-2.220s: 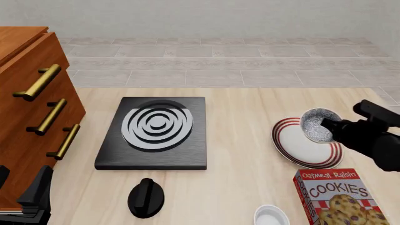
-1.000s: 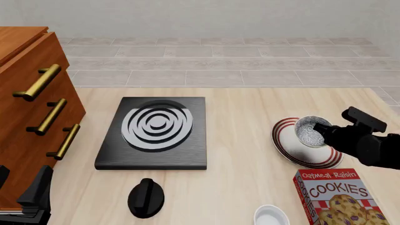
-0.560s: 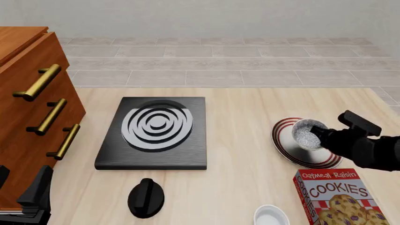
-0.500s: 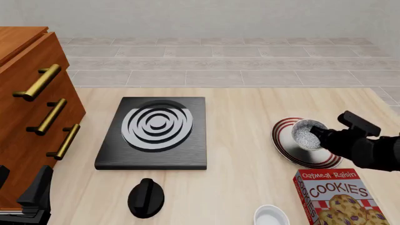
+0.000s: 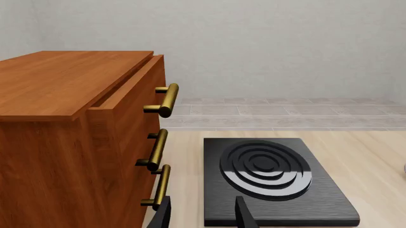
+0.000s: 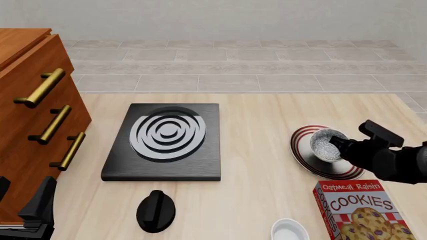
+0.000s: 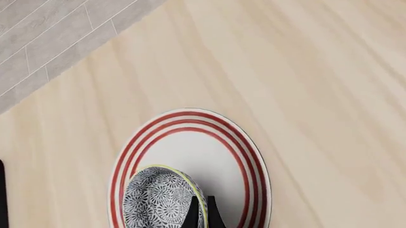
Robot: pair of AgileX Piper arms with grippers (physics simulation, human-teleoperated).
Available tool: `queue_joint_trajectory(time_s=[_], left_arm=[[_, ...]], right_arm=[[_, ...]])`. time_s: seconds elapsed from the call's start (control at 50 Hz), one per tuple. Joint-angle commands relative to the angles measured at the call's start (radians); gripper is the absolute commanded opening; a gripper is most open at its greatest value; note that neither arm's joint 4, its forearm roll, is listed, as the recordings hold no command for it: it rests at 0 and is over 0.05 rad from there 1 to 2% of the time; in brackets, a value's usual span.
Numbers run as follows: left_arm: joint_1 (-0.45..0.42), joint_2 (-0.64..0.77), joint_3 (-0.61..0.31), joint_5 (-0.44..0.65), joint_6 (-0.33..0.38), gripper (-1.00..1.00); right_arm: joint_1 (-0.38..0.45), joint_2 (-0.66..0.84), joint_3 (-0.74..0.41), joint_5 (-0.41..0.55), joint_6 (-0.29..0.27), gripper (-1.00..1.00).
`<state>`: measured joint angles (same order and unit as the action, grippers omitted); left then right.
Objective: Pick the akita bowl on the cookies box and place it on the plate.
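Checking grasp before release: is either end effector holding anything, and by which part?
The right end effector holds the akita bowl by its rim, above the plate. The left end effector is open, holding nothing.

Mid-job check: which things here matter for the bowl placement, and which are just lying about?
Job items:
akita bowl, pinched at its rim by the right tool
plate, under the bowl

Lying about:
cookies box
stove
black knob
white small bowl
wooden drawers
left tool, idle
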<state>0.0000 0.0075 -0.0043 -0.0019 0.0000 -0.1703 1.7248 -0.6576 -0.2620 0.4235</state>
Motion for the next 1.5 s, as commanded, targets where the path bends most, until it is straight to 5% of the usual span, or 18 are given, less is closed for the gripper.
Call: queue_joint_trajectory(time_s=[0.02, 0.92, 0.94, 1.5], left_arm=[[0.000, 0.000, 0.000, 0.000, 0.000, 1.00], [0.000, 0.000, 0.000, 0.000, 0.000, 1.00], [0.000, 0.000, 0.000, 0.000, 0.000, 1.00], [0.000, 0.000, 0.000, 0.000, 0.000, 1.00]], right_arm=[[0.000, 0.011, -0.002, -0.016, 0.008, -1.00], [0.020, 0.006, -0.007, -0.008, -0.010, -1.00], [0.020, 0.006, -0.006, -0.008, -0.007, 1.00], [0.018, -0.091, 0.003, 0.050, -0.008, 1.00]])
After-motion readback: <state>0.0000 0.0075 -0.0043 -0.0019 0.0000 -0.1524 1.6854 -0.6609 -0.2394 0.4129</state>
